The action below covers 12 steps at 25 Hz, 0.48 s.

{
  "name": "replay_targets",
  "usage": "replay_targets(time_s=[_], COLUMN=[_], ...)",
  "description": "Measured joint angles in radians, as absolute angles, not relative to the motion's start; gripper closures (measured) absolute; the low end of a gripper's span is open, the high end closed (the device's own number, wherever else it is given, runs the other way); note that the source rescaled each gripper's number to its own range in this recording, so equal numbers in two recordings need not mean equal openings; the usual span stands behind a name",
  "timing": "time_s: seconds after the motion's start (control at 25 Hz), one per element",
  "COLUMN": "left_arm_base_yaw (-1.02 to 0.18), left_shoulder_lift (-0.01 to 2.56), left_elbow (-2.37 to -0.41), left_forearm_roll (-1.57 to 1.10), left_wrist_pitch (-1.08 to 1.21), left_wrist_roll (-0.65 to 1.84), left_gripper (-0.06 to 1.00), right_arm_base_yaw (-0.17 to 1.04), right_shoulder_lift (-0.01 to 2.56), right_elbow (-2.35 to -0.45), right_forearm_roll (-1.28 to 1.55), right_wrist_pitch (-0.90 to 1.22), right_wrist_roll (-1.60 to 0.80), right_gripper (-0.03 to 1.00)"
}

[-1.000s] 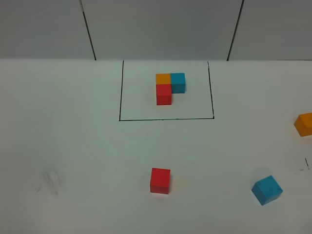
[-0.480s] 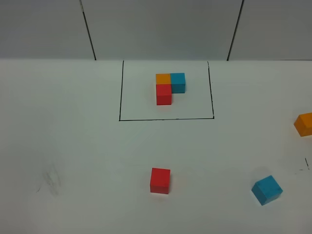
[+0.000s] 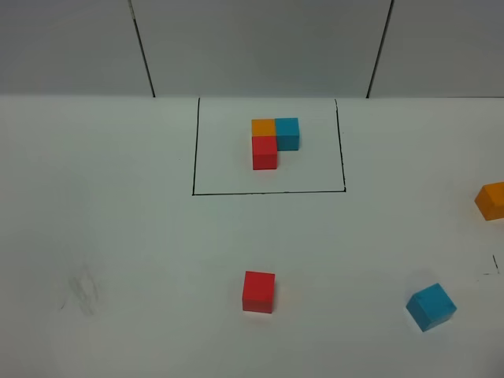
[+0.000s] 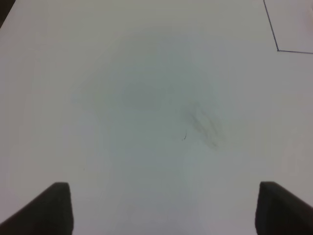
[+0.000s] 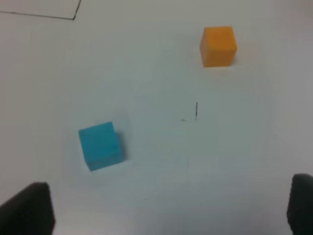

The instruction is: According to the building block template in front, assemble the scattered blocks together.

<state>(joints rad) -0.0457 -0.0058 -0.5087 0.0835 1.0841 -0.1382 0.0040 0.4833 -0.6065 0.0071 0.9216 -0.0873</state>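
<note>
Your right gripper [image 5: 166, 208] is spread wide, holding nothing, near the blue block [image 5: 100, 145]. Your left gripper [image 4: 164, 208] is spread too, empty.

Nothing can be read in any view: the red cube [image 3: 258, 291], orange cube [image 5: 218, 45] and sky-blue cube [image 5: 100, 145] show plain faces, and the desk [image 3: 118, 236] carries no letters or numbers.

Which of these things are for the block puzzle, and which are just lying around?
For the job: building block template, red block, blue block, orange block.
Just there: grey smudge on the table, small pen mark.
</note>
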Motion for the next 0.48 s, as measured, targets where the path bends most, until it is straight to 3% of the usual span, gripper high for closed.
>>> replay_targets(time_s=[0.32, 0.48], left_arm_base_yaw=[-0.046, -0.046], left_shoulder_lift=[-0.006, -0.006], left_elbow=[-0.509, -0.509], left_forearm_roll=[0.084, 0.084], left_wrist_pitch=[1.084, 1.084], left_wrist_roll=[-0.138, -0.138], left_gripper=[0.29, 0.29], right_arm_base_yaw=[0.004, 0.004], right_shoulder_lift=[1.069, 1.321], right_elbow=[-0.916, -1.133], right_forearm_roll=[-0.006, -0.011], right_wrist_pitch=[0.897, 1.015], right_wrist_roll=[-0.197, -0.253], right_gripper=[-0.03, -0.03])
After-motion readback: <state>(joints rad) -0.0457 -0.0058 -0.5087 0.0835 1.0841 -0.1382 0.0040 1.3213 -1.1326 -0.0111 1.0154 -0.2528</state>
